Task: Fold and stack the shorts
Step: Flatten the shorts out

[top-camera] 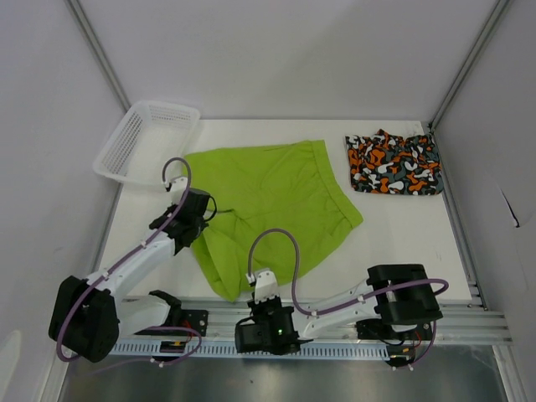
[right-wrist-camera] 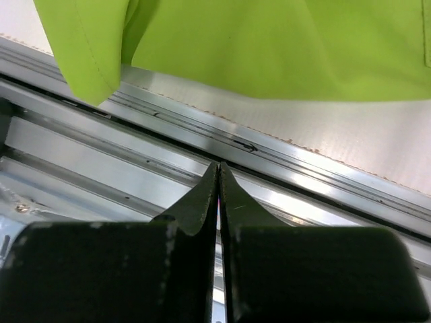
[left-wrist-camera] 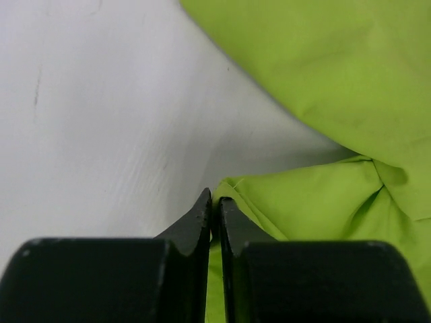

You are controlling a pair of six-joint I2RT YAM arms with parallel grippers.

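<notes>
The lime green shorts (top-camera: 268, 201) lie spread over the middle of the white table, one leg reaching toward the near edge. My left gripper (top-camera: 203, 219) is at their left side, shut on a fold of the green fabric (left-wrist-camera: 303, 202); cloth shows between its jaws (left-wrist-camera: 215, 202). The camo shorts (top-camera: 394, 163), folded into a small rectangle, rest at the far right corner. My right gripper (top-camera: 249, 333) sits low over the metal rail at the near edge, shut and holding nothing (right-wrist-camera: 219, 168). The hem of the green shorts (right-wrist-camera: 269, 47) lies just beyond it.
A white mesh basket (top-camera: 146, 138) stands tilted at the far left corner. An aluminium rail (top-camera: 469, 322) runs along the near edge under the arm bases. Grey walls close in the left, right and back.
</notes>
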